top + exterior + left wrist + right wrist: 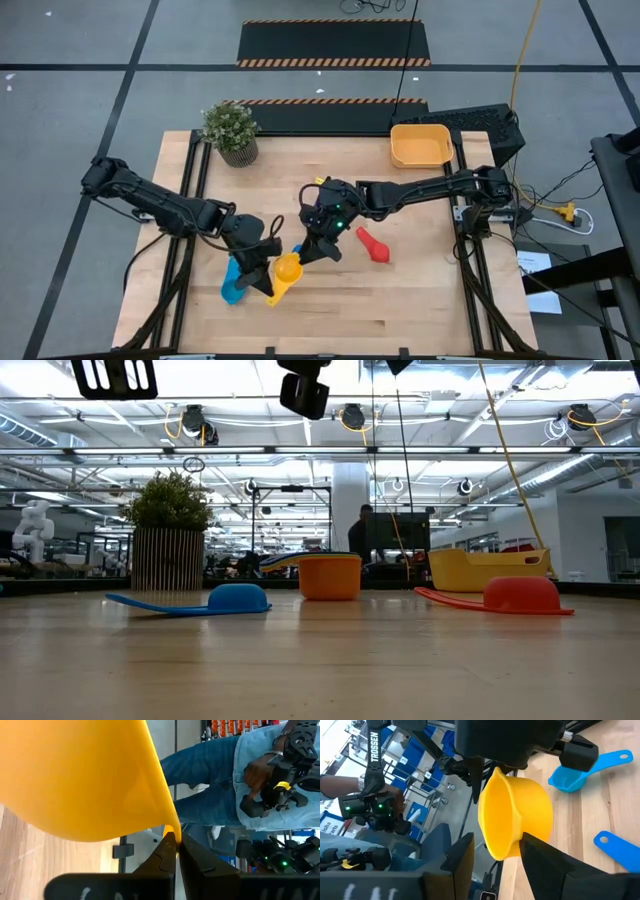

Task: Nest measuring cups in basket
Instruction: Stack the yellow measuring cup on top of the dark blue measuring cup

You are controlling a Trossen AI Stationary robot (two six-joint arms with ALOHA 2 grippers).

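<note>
My left gripper [268, 262] is shut on a yellow measuring cup [515, 815], which shows large in the left wrist view [85, 775]. My right gripper [497, 842] is open, with its fingers on either side of that cup's bowl, near the table's middle [318, 250]. A blue cup [232, 285] lies bowl-down on the table, and so does a red cup [372, 245]. An orange cup [330, 577] stands upright on its base. A second blue cup's handle [615, 845] shows on the wood. The yellow-orange basket [420, 146] sits at the far right. My left gripper pinches the yellow cup's handle between its two shut fingers [162, 852], only a thin edge showing between them. The cup is lifted clear of the table. My right gripper: one finger [545, 860] lies close against the bowl; I cannot tell whether it touches.
A potted plant [232, 130] stands at the far left corner. A person in jeans [215, 780] stands beyond the table. Bare wood lies along the near edge and between the red cup and the basket.
</note>
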